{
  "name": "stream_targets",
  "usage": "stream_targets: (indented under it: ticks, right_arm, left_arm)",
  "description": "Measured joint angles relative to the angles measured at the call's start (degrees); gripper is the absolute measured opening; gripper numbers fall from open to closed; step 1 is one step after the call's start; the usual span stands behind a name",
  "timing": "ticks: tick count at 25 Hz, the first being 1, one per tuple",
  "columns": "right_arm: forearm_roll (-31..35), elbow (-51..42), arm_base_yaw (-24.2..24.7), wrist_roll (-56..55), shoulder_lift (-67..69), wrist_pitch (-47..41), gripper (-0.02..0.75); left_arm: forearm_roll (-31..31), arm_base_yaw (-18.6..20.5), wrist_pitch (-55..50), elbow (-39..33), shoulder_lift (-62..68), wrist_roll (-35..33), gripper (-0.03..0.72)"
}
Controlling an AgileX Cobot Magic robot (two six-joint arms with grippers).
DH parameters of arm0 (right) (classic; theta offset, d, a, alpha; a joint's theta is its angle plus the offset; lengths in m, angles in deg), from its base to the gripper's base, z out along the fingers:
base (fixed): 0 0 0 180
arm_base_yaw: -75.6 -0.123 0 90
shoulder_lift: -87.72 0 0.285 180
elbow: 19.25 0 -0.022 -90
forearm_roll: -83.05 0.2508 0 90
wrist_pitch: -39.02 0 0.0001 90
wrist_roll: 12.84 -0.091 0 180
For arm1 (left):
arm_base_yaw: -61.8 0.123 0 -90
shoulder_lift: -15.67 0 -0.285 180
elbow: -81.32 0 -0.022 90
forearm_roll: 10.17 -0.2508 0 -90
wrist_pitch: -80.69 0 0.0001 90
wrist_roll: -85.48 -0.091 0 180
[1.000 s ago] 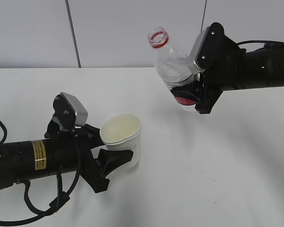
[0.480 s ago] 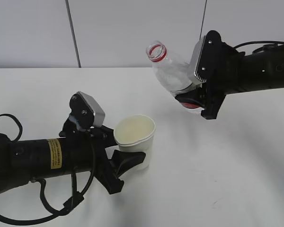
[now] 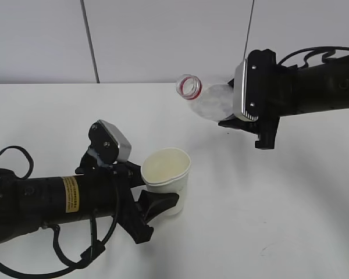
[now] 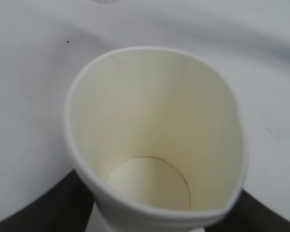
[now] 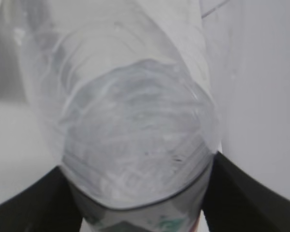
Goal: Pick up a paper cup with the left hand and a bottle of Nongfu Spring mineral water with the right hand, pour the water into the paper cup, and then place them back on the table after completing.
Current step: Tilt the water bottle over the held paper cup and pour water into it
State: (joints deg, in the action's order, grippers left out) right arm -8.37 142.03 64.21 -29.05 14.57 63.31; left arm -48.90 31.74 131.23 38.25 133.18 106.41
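My left hand's gripper (image 3: 154, 203) is shut on a white paper cup (image 3: 167, 177), squeezing its rim to an oval; the cup is tilted to the left at the table's front middle and looks dry inside in the left wrist view (image 4: 150, 145). My right hand's gripper (image 3: 244, 119) is shut on an uncapped clear Nongfu Spring bottle (image 3: 208, 100) with a red neck ring, held in the air and tilted nearly level, mouth pointing left, above and to the right of the cup. Clear water lies inside the bottle (image 5: 130, 111). No water stream shows.
The white table (image 3: 267, 203) stretches around both arms. A pale wall with a vertical seam (image 3: 88, 40) stands behind it. Black cables (image 3: 58, 256) trail from the left arm at the front left.
The right gripper has tipped the bottle further over to the left, its mouth now lower. The left arm has shifted the cup slightly right and forward.
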Motion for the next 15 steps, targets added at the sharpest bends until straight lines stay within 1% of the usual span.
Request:
stream_targets:
  ticks: [8,15]
  right_arm:
    - [-0.1,0.0,0.0,6.4,0.0,0.0,0.482]
    - [-0.1,0.0,0.0,12.7,0.0,0.0,0.481]
  left_arm:
    - [-0.3,-0.1,0.0,0.1,0.0,0.0,0.405]
    - [-4.6,-0.1,0.1,0.1,0.0,0.0,0.405]
